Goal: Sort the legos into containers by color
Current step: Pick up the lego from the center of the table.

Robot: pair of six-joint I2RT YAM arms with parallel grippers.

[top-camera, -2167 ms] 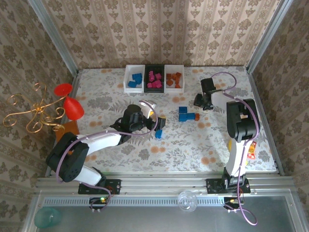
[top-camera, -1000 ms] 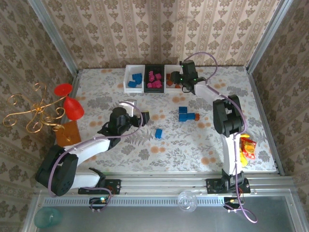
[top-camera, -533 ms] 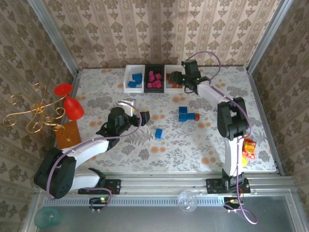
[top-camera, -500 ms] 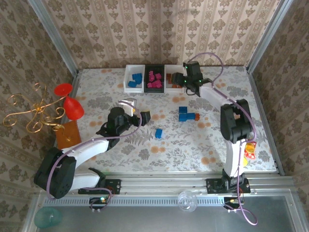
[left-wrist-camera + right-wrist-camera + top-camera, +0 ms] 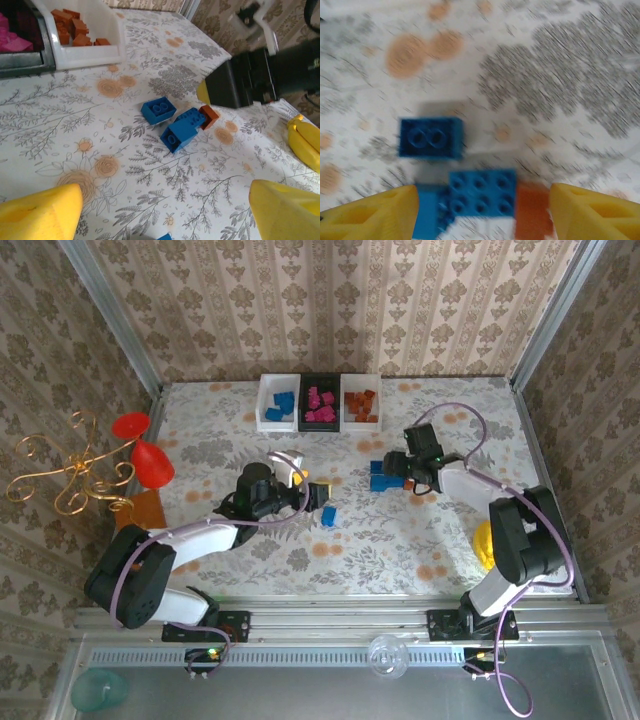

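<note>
Right gripper: jaws apart, straddling a large blue brick and an orange-brown brick, poised to pick.
Left gripper: jaws wide, lone small blue brick just beneath, awaiting sorting.
Bins: well beyond both.

Two arms are seen, each built of white tubular links joined by bulky black joint housings. The left arm and the right arm are each bolted to a black base plate. A thin lilac cable is looped along each arm from base to wrist. The left hand and the right hand are tipped with blunt, wedge-shaped yellow fingers.
</note>
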